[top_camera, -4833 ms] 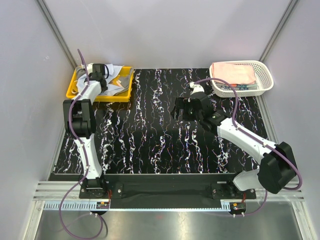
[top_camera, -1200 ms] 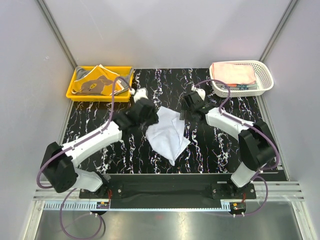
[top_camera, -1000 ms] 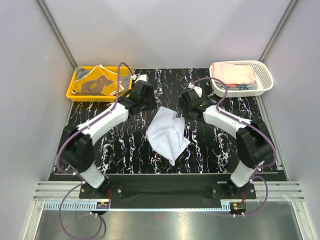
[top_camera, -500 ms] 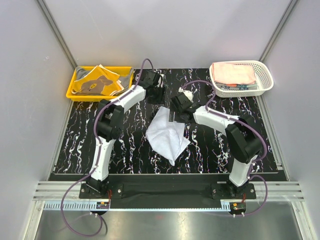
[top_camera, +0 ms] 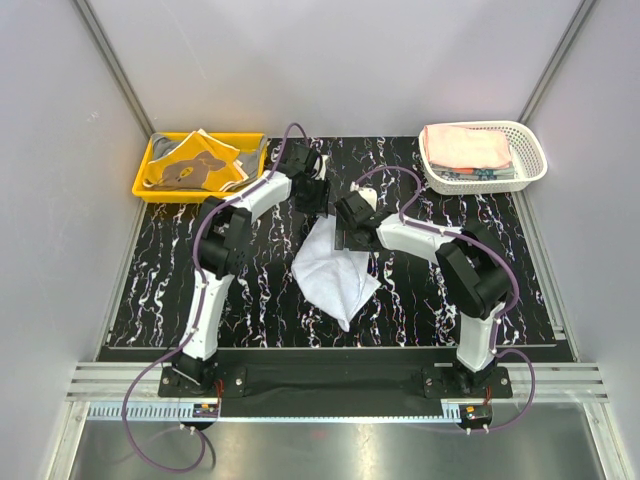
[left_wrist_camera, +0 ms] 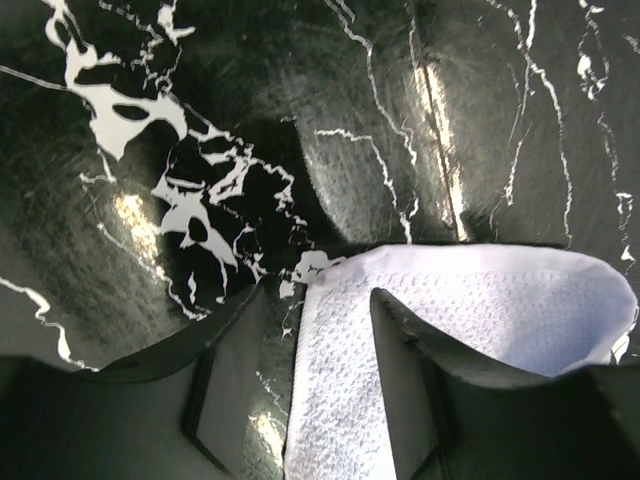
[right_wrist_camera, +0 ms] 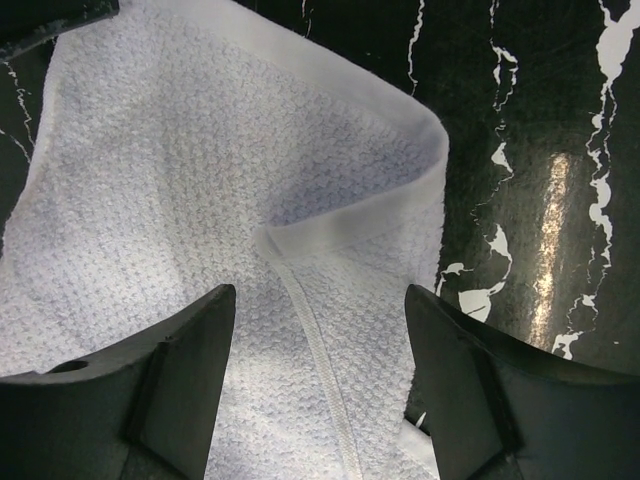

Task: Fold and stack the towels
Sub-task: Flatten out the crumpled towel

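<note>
A crumpled light blue towel [top_camera: 335, 268] lies on the black marbled table. My left gripper [top_camera: 313, 197] is over its far corner, jaws open; in the left wrist view the left gripper [left_wrist_camera: 315, 293] straddles the towel [left_wrist_camera: 470, 300] edge, one finger [left_wrist_camera: 400, 385] over cloth, the other [left_wrist_camera: 232, 372] over bare table. My right gripper [top_camera: 351, 230] hovers open over the towel's upper right part. In the right wrist view the right gripper [right_wrist_camera: 320, 292] is above a folded-over corner of the towel [right_wrist_camera: 180, 170]. More towels [top_camera: 195, 165], orange and grey, lie in the yellow tray.
The yellow tray [top_camera: 142, 188] stands at the back left. A white lattice basket [top_camera: 527, 172] at the back right holds a folded pink towel [top_camera: 463, 145] on top of others. Both arms reach close together over the table's middle.
My left gripper has swung right from near the tray to the towel's far corner. My right gripper has come down, onto the towel. The towel has moved from the yellow tray onto the table.
</note>
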